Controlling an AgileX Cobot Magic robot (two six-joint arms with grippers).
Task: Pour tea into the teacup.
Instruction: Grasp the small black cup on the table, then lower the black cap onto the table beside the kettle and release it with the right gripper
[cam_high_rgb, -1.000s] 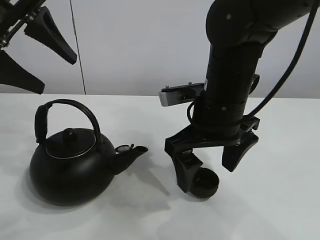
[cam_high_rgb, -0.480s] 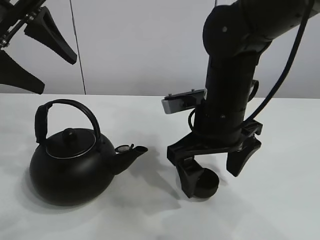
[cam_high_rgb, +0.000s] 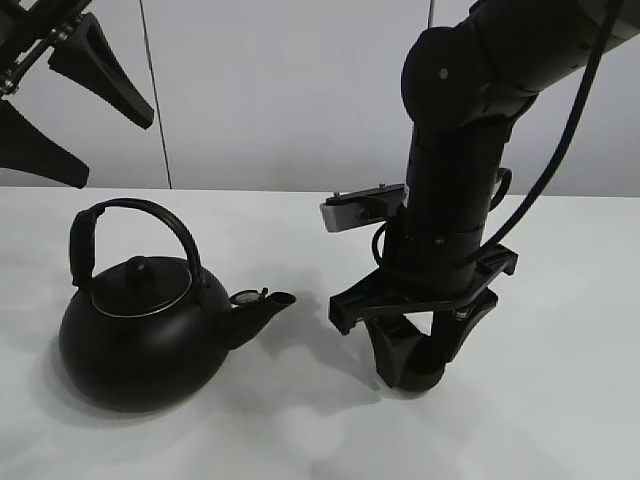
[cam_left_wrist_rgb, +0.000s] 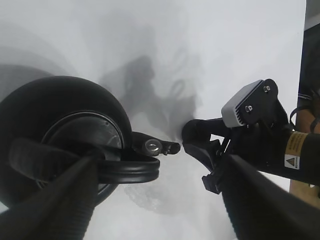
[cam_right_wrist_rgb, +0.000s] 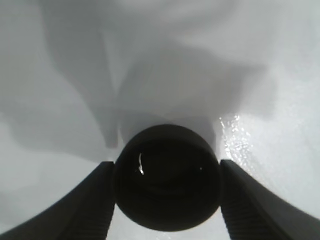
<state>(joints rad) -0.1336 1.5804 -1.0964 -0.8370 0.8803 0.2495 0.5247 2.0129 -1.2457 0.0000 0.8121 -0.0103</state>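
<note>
Teacup (cam_right_wrist_rgb: 167, 175) stands upright on the white counter (cam_high_rgb: 560, 400), mouth up, low and right of centre in the high view; being round, it shows us no long axis. We see the right end effector (cam_high_rgb: 420, 375) closed on it, one finger pressing each side in the right wrist view. The kettle (cam_high_rgb: 140, 340) sits at lower left, its spout (cam_high_rgb: 268, 305) pointing right toward the cup. The left end effector (cam_high_rgb: 112, 150) hangs spread wide and empty at upper left. A warning label (cam_left_wrist_rgb: 292, 150) on the right arm (cam_high_rgb: 450, 200) bears a triangle; we cannot read its writing.
</note>
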